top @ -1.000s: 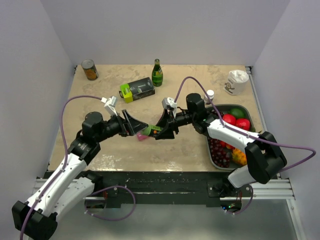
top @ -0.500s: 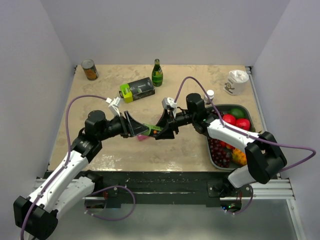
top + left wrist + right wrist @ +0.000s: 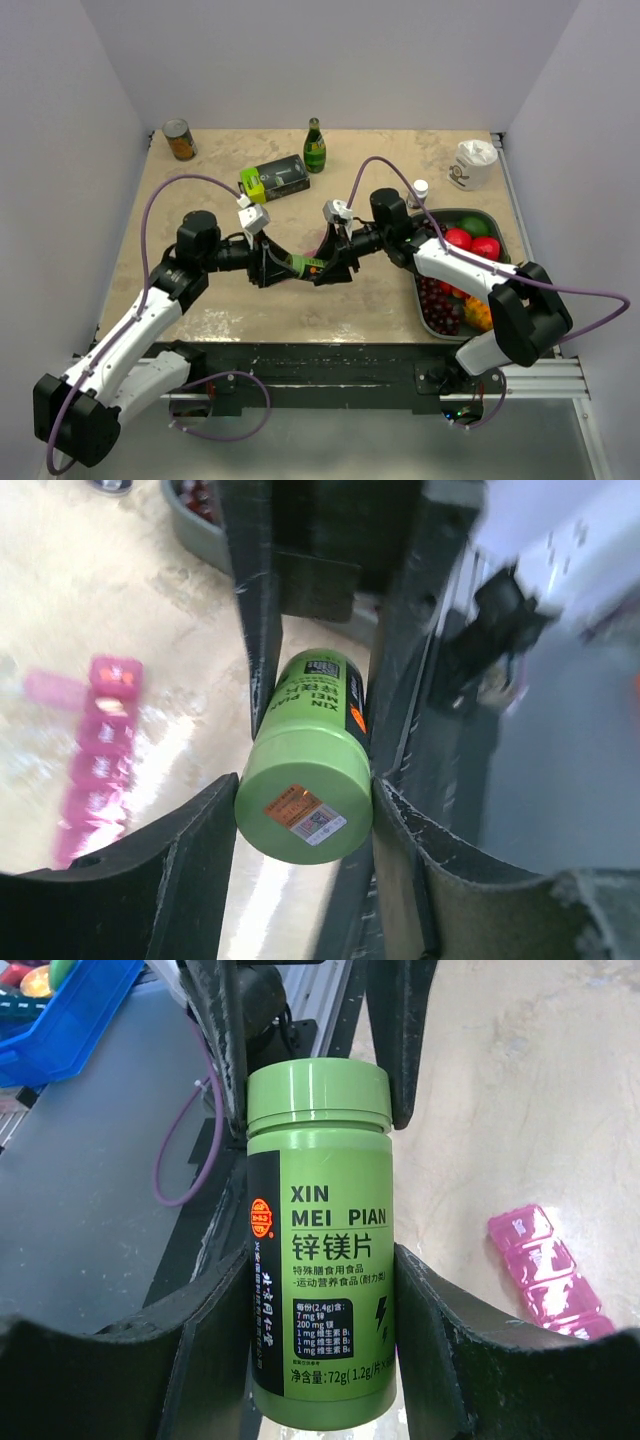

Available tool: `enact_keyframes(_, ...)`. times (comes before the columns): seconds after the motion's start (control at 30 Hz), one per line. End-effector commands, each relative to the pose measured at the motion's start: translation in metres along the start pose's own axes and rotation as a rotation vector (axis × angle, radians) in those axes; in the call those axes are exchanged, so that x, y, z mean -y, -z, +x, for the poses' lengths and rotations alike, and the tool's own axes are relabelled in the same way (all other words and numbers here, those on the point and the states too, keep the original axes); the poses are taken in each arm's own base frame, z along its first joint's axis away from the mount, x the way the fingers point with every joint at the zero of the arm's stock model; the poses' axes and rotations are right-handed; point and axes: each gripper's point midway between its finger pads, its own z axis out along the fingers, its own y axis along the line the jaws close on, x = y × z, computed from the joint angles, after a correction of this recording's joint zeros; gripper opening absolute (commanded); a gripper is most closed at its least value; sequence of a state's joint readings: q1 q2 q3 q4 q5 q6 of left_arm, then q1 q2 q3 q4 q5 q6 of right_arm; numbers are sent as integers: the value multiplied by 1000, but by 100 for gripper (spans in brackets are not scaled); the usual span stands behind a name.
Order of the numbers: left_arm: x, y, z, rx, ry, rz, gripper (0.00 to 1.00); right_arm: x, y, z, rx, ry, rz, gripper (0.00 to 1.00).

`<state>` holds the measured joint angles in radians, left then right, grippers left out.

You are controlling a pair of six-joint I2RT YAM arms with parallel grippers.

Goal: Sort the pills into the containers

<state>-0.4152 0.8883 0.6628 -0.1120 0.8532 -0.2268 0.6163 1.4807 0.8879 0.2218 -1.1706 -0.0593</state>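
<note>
The left gripper [image 3: 305, 798] is drawn in narrow on the cap end of a green pill bottle [image 3: 320, 1210]. In the left wrist view its two dark fingers press the cap's rim from either side at lower centre, and the stickered top of the cap faces the camera. The right gripper [image 3: 322, 1260] clamps the same bottle by its labelled body, one finger against each side, at the bottom centre of the right wrist view. The cap points to the top of that frame, flanked by the other arm's fingers. Seen from overhead, the bottle spans the two grippers just left of centre, above the table [image 3: 350, 300].

The pink pill-organiser strip [image 3: 548, 1272] lies flat on the tabletop, apart from the bottle. It shows at the lower right of the right wrist view and, blurred, at the left edge of the left wrist view.

Farther out in the overhead view, a black-and-lime box [image 3: 275, 178] sits above centre with a green glass bottle [image 3: 315, 147] near it. A can [image 3: 180, 140] stands at the upper left, a white cup [image 3: 472, 163] at the upper right, and a grey fruit tray [image 3: 484, 213] at the right.
</note>
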Motion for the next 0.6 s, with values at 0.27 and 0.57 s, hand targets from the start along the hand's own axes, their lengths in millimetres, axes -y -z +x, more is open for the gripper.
enact_keyframes(0.27, -6, -15, -16, -44, -492, 162, 99, 5, 0, -40, 59, 155, 38, 0)
enact_keyframes(0.57, 36, 17, -37, 196, -262, 85, 99, 6, -1, -37, 52, 152, 36, 0)
